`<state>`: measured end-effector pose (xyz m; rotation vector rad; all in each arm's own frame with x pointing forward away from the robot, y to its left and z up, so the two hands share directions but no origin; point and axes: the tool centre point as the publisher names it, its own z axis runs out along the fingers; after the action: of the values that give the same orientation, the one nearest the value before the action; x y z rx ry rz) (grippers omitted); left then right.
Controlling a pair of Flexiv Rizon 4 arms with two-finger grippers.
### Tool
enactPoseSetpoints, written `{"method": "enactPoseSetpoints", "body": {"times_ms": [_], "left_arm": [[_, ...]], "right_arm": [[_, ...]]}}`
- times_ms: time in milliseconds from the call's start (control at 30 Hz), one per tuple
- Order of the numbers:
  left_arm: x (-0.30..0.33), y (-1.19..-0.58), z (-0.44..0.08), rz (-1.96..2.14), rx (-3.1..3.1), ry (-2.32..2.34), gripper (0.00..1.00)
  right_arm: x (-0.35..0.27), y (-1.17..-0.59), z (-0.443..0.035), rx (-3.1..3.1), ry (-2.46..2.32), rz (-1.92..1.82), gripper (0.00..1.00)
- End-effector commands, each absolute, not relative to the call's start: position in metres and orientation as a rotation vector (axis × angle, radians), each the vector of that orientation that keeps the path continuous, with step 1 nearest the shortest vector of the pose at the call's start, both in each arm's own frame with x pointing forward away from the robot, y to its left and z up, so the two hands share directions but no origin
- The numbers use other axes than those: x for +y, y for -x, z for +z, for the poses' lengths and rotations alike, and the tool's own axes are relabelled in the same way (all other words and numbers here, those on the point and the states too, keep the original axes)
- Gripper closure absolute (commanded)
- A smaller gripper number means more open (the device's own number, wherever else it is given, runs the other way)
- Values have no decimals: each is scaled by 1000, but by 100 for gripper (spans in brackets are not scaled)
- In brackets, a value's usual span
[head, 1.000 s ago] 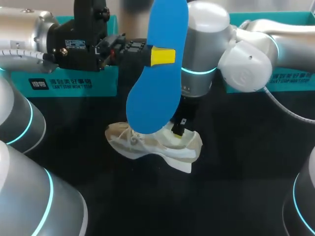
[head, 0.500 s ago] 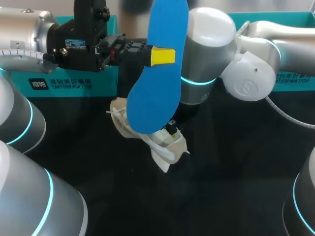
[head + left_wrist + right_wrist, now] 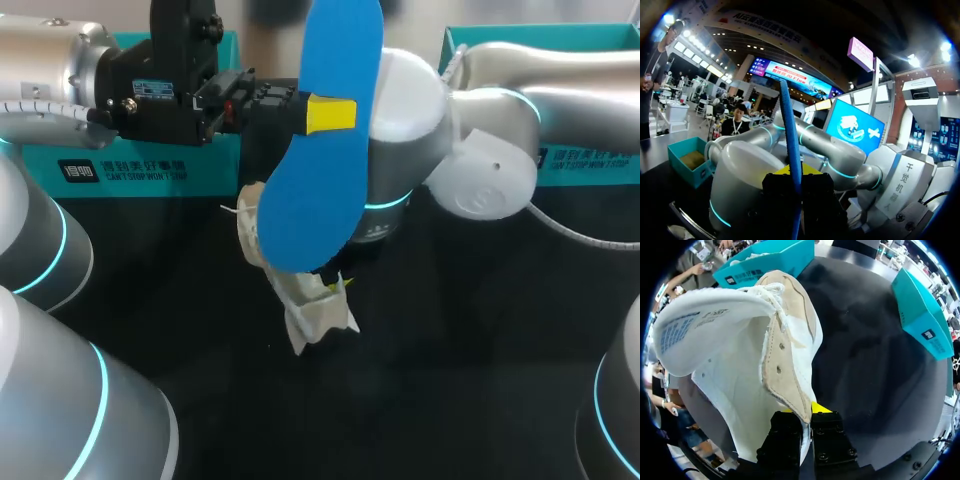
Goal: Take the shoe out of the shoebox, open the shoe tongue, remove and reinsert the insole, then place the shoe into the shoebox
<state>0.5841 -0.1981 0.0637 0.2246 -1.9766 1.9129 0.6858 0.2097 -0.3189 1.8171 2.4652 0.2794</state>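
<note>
Pinching the blue insole upright between the fingers of the left gripper, high over the black table. Clamping the white shoe by its side wall in the closed right gripper, tilted, outside the teal shoebox and in front of it.

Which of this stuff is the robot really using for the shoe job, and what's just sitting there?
For the job: white shoe, in the right fingers; blue insole, in the left fingers; left teal box and right teal box, two separate open boxes.
Just there: black table.
</note>
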Motion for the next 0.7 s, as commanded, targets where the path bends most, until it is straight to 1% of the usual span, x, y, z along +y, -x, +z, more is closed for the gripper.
{"method": "enactPoseSetpoints", "body": {"times_ms": [33, 467, 700], "left_arm": [[-198, -583, 63, 1915, -1977, -227, 100], [-198, -583, 63, 1915, -1977, -227, 100], [-198, -583, 63, 1915, -1977, -227, 100]], "right_arm": [[209, -671, -319, 2390, -1856, 272, 100], [188, -651, -327, 2274, -2012, 307, 100], [174, -663, -330, 2290, -2016, 338, 100]]}}
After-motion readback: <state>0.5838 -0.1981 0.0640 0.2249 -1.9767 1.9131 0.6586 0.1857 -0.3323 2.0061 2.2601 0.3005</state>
